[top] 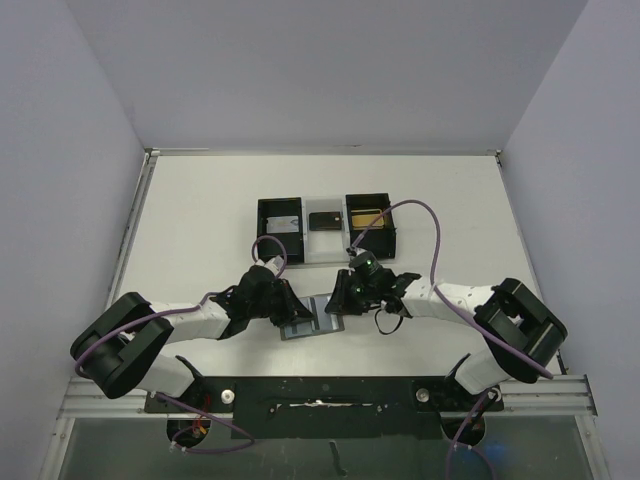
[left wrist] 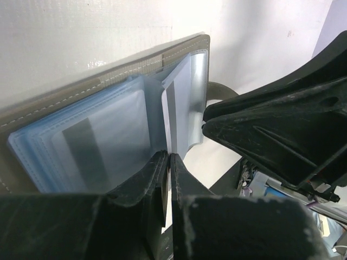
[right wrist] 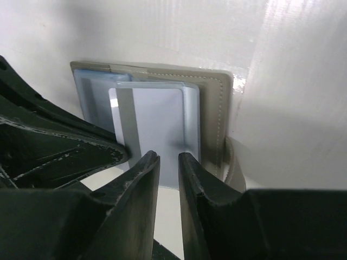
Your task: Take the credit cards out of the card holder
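Note:
The grey card holder (top: 312,322) lies open on the table between my two grippers. In the left wrist view its left pocket (left wrist: 81,146) holds a card with a dark stripe. A pale credit card (left wrist: 184,92) stands tilted out of the right pocket. My left gripper (left wrist: 169,158) is shut, its tips pinching that card's near corner. In the right wrist view the same credit card (right wrist: 157,124) lies on the holder's right panel (right wrist: 214,108). My right gripper (right wrist: 168,157) is slightly open over the card's near edge. Both grippers (top: 292,312) (top: 340,302) show from above.
A black three-compartment tray (top: 263,232) stands behind the holder, with a card-like item in each part. The holder's strap loop (right wrist: 234,168) sticks out at its right side. The two grippers are almost touching each other.

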